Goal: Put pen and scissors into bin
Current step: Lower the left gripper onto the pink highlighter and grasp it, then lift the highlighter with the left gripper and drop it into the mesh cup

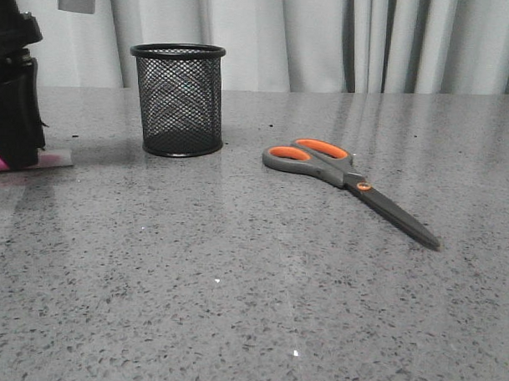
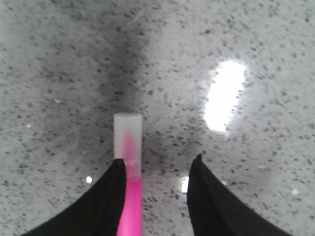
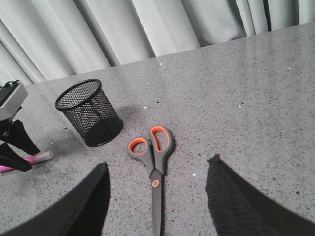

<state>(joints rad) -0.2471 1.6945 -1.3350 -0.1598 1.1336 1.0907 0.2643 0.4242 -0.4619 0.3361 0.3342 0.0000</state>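
The pink pen (image 2: 129, 147) with its whitish cap lies flat on the table at the far left (image 1: 55, 158). My left gripper (image 2: 157, 164) is low over it and open. The pen lies between the fingers, against one finger and apart from the other. In the front view the gripper (image 1: 13, 153) hides part of the pen. The black mesh bin (image 1: 176, 100) stands upright just right of it. The scissors (image 1: 339, 170) lie flat and closed at centre right, handles towards the bin. My right gripper (image 3: 158, 161) is open and empty, raised off to the right of the scissors (image 3: 153, 162).
The grey speckled table (image 1: 234, 290) runs back to white curtains (image 1: 327, 34). The right wrist view also shows the bin (image 3: 91, 113), the pen (image 3: 34, 158) and the left gripper (image 3: 22, 155) beside it.
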